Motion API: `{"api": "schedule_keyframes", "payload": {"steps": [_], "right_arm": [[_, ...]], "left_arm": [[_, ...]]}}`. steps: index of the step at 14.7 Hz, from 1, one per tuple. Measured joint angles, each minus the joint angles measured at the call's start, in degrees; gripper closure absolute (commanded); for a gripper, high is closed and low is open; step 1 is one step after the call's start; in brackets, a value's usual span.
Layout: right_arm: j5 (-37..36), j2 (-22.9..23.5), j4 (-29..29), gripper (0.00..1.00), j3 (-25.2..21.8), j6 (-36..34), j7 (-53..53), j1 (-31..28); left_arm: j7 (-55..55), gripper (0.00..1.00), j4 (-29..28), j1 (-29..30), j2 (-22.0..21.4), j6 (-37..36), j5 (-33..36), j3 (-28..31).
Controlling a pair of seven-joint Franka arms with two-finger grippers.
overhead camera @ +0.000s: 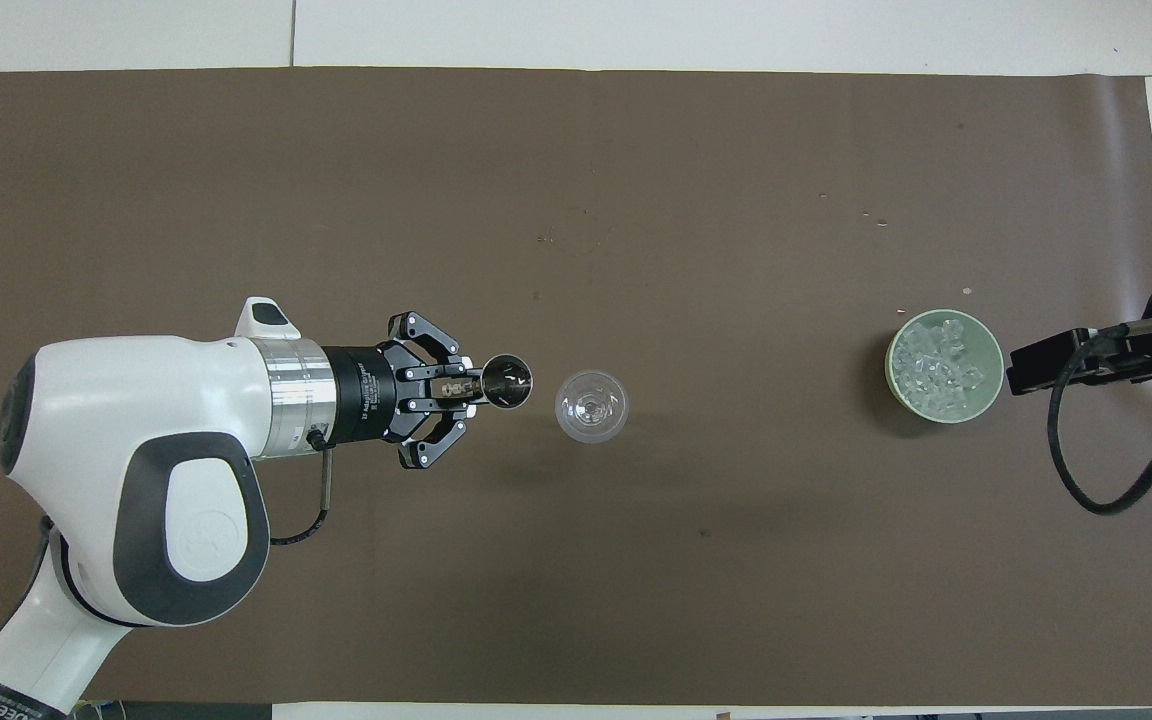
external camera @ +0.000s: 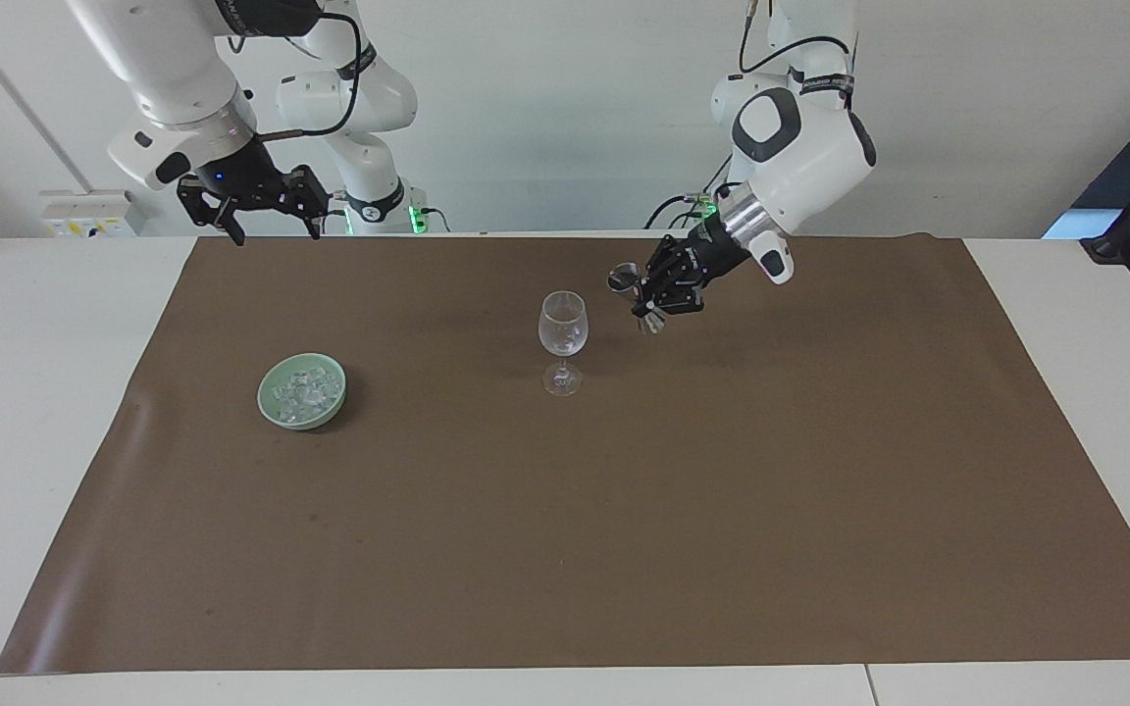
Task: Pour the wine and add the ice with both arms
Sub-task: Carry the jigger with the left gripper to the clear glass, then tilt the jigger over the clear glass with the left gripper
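Ice (external camera: pixel 303 394) heaped in green bowl (external camera: pixel 271 409)

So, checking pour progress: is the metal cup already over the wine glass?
No, the metal cup sits beside the wine glass, not over it.

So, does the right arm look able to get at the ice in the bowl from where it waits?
Probably yes. The right gripper hangs open, holding nothing, and the ice lies uncovered in the bowl at its end of the table, with nothing between them.
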Motion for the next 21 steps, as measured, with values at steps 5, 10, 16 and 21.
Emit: {"api": "schedule_keyframes", "payload": {"steps": [5,10,16,21], "right_arm": [[0.0,-0.2,-0.7,0.00,0.0,0.0,0.0,0.0],[0.0,-0.4,-1.6,0.00,-0.2,2.2,0.0,-0.3],[0.0,-1.4,-5.6,0.00,-0.6,8.5,0.0,-1.7],[0.0,-2.9,-9.8,0.00,-0.2,13.6,0.0,-1.7]], "left_arm": [[-10.7,1.00,3.0,-4.0,1.8,1.3,15.8,-0.1],[-20.0,1.00,6.6,-8.0,4.7,1.7,30.5,-0.2],[-23.9,1.00,8.2,-10.0,5.7,1.6,42.0,-0.3],[-26.9,1.00,8.6,-12.4,5.8,0.8,50.6,-0.3]]}}
